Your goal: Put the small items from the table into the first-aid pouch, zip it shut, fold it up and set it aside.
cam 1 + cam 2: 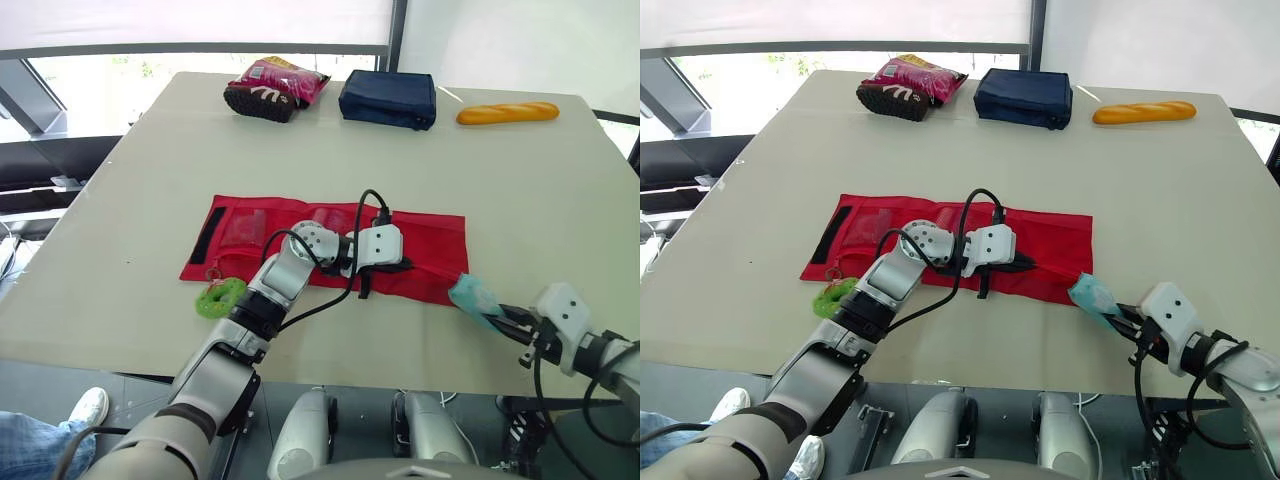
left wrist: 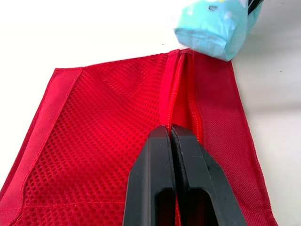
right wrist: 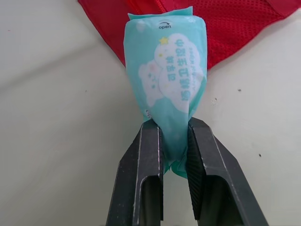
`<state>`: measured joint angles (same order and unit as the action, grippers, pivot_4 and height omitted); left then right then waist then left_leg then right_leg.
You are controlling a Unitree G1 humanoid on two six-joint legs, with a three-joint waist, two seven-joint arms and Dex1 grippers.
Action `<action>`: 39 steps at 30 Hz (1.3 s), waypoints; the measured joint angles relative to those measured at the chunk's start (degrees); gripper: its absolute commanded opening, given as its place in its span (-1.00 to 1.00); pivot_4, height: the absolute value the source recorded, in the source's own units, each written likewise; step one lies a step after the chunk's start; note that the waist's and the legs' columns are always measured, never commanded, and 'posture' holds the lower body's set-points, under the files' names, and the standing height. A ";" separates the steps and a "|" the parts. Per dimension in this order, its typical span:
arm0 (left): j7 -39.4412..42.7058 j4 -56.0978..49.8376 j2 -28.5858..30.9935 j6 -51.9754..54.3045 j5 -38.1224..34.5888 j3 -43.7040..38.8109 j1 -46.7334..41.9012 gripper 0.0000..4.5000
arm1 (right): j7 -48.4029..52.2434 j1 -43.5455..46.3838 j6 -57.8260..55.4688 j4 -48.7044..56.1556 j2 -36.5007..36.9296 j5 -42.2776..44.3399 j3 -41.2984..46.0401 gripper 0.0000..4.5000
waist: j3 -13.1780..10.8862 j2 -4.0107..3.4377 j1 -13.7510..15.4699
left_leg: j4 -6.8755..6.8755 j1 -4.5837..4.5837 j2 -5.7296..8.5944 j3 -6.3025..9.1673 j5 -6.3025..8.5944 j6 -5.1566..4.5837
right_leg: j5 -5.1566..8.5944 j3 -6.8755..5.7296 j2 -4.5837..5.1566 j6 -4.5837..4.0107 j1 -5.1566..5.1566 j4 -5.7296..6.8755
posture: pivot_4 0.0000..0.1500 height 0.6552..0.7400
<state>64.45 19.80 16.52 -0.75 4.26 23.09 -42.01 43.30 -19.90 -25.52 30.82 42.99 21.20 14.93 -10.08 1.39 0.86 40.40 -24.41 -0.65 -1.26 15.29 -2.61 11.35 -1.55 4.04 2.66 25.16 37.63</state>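
Red mesh pouch (image 1: 250, 235) lies flat and unfolded under left gripper (image 2: 171, 134). Its fingers are pressed together, tips on the zipper (image 2: 175, 89). Teal tissue pack (image 3: 167, 80) is clamped in right gripper (image 3: 174, 127), with the pouch corner just ahead.

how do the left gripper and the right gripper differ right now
The left gripper is shut on the zipper edge of the red pouch, while the right gripper is shut on the teal tissue pack. The left gripper is down on the red pouch, at its zipper; the right gripper is off the pouch, over the table near the pouch's end. Both have two black fingers.
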 measured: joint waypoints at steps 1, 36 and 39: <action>0.00 0.00 -0.11 0.00 -0.02 0.00 -0.01 -1.00 | 0.24 -1.90 -1.39 1.78 0.00 1.55 2.14 -0.93 | 0.01 -0.01 0.02 | 0.00 -0.01 -0.01 0.02 0.00 0.00 | 0.00 -0.02 0.00 0.00 0.00 0.00 | 1.00 0.44; -0.63 -10.81 -7.59 11.67 -4.51 3.48 4.10 -1.00 | -46.52 23.68 -52.28 10.79 -23.05 29.99 3.45 -0.93 | 0.08 -0.15 -0.10 | 0.00 -0.03 -0.02 0.04 0.00 -0.01 | -0.01 0.02 -0.02 -0.01 -0.01 0.00 | 1.00 0.44; -0.80 -11.38 -8.02 11.69 -4.51 3.90 4.06 -1.00 | -52.58 26.01 -52.85 10.79 -30.59 28.46 4.10 -0.93 | 0.09 -0.17 -0.08 | 0.00 -0.05 -0.02 0.06 0.00 -0.01 | -0.01 0.01 -0.02 -0.01 0.00 -0.02 | 1.00 0.44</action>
<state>63.65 8.42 8.50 10.94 -0.25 26.99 -37.96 -9.28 6.11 -78.37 41.60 12.40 49.67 19.04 -9.98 1.22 0.78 40.40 -24.46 -0.67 -1.20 15.29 -2.61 11.34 -1.54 4.02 2.65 25.16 37.62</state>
